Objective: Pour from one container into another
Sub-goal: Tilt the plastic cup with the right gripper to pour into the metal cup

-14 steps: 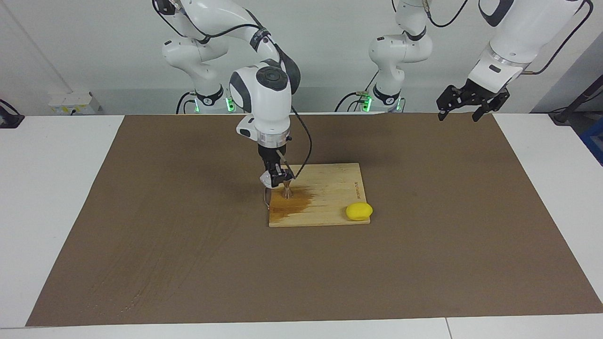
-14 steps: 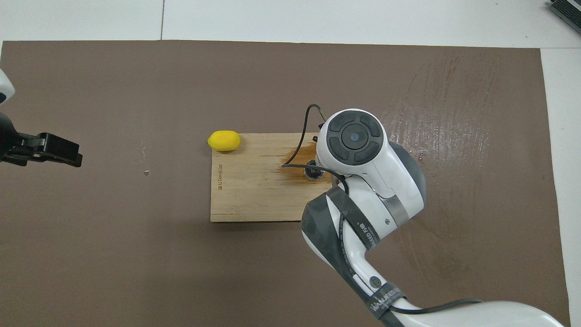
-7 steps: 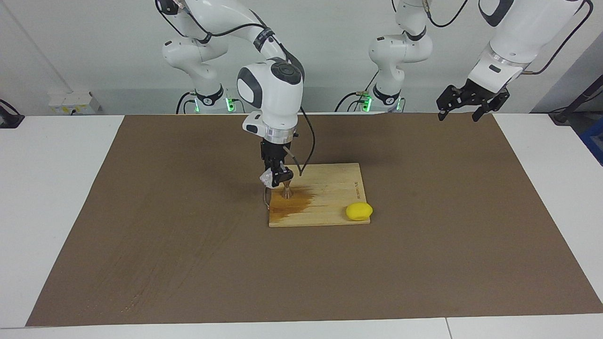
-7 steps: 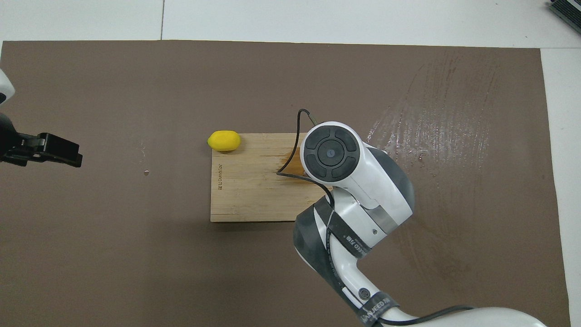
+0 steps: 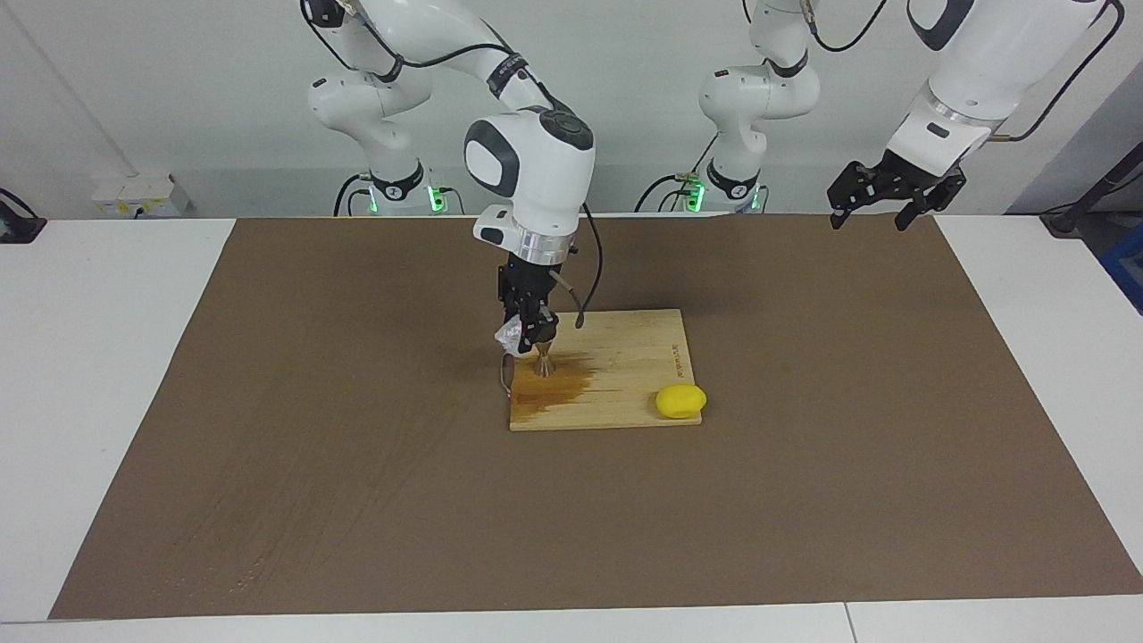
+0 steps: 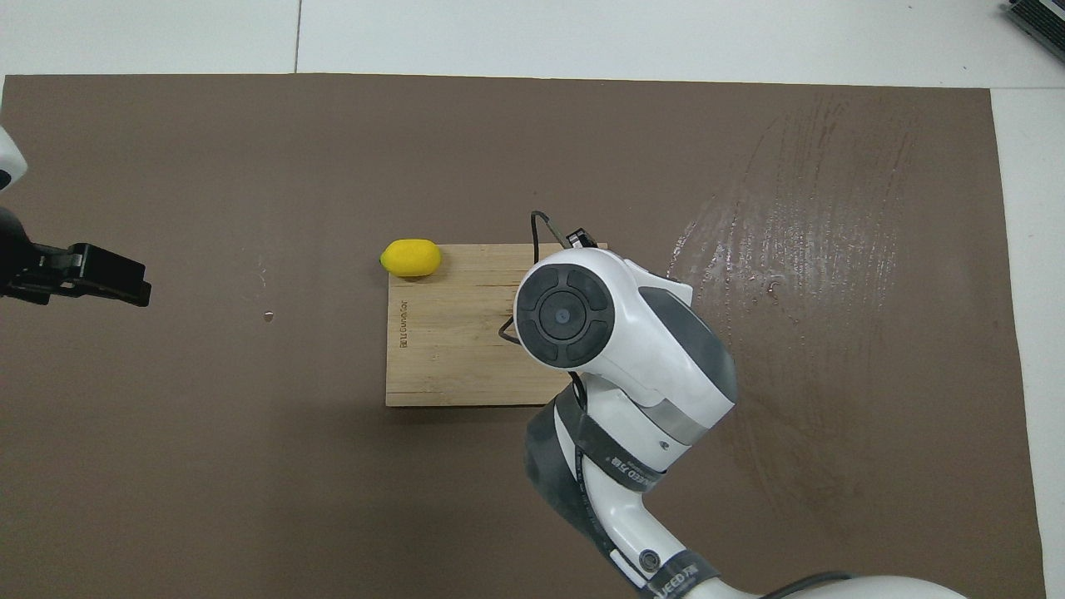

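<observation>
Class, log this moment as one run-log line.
right end effector: holds clear cup tipped over jigger | board: wet stain | left end effector: waiting, open

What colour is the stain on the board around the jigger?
Orange-brown stain on pale board, clearest in the facing view.

A robotics lab: four white jointed robot arms [image 5: 536,170] bolted at a white table [image 5: 107,357] covered by a brown mat [image 5: 357,500], bare white wall, loose cabling.
</observation>
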